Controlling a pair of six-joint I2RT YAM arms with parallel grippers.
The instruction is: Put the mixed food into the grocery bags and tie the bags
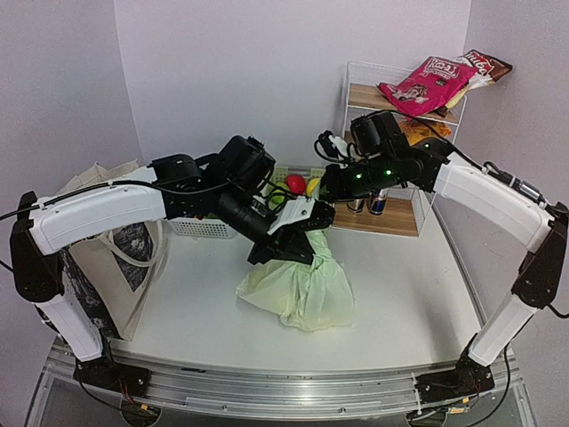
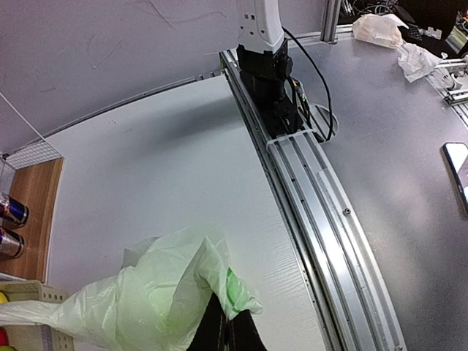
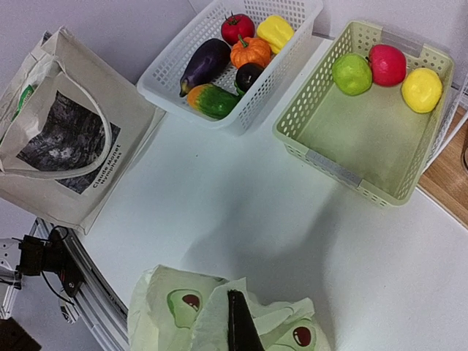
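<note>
Left pincer (image 2: 230,327) closed on avocado-print plastic bag (image 2: 146,300); right pincer (image 3: 238,322) pinches it too; bag bulk at 6 o'clock.

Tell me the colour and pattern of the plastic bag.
Pale green bag printed with avocado halves; shows best in the right wrist view.

A white basket (image 3: 170,55) holding an eggplant (image 3: 207,62) stands just beside a green basket (image 3: 358,124) on the table (image 3: 241,212).

Robotics lab, aluminium rail (image 2: 303,197) along white table (image 2: 161,168), plain enclosure walls (image 1: 222,71)
</note>
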